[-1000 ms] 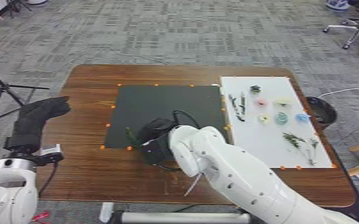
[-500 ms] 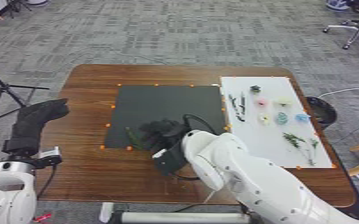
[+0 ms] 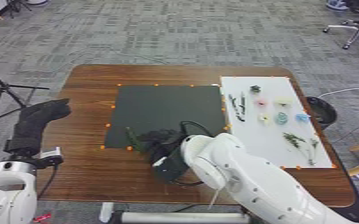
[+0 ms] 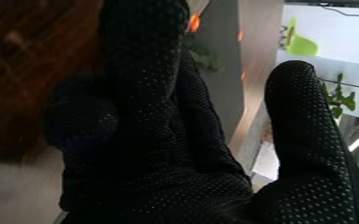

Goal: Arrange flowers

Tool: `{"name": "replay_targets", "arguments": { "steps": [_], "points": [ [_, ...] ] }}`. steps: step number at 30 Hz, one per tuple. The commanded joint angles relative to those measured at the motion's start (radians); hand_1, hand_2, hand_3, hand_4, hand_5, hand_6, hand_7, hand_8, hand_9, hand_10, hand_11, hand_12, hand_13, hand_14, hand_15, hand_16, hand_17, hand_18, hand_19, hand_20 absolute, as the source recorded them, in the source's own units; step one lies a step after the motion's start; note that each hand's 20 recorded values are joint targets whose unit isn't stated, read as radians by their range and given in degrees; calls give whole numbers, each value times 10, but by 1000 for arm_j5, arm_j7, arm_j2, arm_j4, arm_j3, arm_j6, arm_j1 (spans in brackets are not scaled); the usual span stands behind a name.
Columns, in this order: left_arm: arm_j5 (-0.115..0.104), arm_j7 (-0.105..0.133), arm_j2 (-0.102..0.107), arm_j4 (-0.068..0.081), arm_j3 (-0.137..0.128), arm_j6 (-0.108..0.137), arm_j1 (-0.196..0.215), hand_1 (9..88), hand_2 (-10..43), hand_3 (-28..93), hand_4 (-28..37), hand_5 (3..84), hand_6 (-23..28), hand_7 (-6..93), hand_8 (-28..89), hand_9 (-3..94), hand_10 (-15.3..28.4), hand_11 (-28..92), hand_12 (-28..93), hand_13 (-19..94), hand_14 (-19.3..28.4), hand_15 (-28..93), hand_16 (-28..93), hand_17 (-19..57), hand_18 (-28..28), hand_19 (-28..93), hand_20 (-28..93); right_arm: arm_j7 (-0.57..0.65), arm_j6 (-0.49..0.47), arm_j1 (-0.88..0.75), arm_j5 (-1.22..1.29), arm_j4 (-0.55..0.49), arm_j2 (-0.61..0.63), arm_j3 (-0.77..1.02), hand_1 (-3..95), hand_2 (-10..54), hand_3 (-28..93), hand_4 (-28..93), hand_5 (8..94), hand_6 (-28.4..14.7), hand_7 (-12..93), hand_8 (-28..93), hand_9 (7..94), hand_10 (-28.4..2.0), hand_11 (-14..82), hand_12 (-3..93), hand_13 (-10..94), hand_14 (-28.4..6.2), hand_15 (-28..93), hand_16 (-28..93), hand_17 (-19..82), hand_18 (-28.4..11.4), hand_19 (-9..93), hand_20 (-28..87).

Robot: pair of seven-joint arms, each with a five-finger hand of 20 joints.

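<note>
Head view shows a black mat [image 3: 162, 107] on the table [image 3: 87, 90], grey carpet [image 3: 202, 35] around.

A slender green sprig [image 3: 134, 138] lies across the black mat's [image 3: 167, 107] near left corner, and pastel flowers [image 3: 281, 118], dark twigs [image 3: 240, 109] and leafy stems [image 3: 293, 140] dot the right-hand white sheet [image 3: 269, 150].

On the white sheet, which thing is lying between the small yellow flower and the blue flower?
A teal piece lies between the yellow flower and the blue flower on the white sheet; the head view shows this.
</note>
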Motion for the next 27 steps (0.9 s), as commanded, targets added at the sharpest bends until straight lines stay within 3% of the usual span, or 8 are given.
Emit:
{"name": "replay_targets", "arguments": {
  "steps": [1,11,15,27],
  "points": [
    [6,-7,-5,0,15,-14,-16,237,78,672,-283,526,20,156,-68,506,146,229,150,410,184,279,10,87,121,108,193,8,-31,15,22,39,-70,-13,289,89,499,-45,609,-118,63,-41,669,-220,84,132,927,-78,366,327,690,-79,819,336],
    [-1,-4,-11,3,18,-10,-16,238,78,671,-283,522,21,155,-69,503,145,228,150,409,186,281,10,86,121,108,193,-3,-33,23,27,80,-107,-3,289,92,495,-44,604,-115,61,-41,665,-219,84,133,923,-78,367,326,685,-82,820,334],
    [4,-3,-14,7,22,-23,-21,239,78,670,-283,522,21,155,-68,501,144,227,149,409,185,280,10,86,121,108,193,-3,-35,22,1,84,-108,1,288,93,494,-44,602,-114,60,-41,661,-217,83,133,921,-80,369,327,681,-83,822,333],
    [0,-10,-15,-8,-1,-13,7,238,78,669,-283,521,22,154,-68,500,144,227,150,408,185,280,10,85,121,108,192,-8,6,-30,35,-26,-37,-7,284,95,499,-45,604,-111,61,-38,668,-216,85,134,919,-80,372,324,679,-85,827,326]
  ]
}}
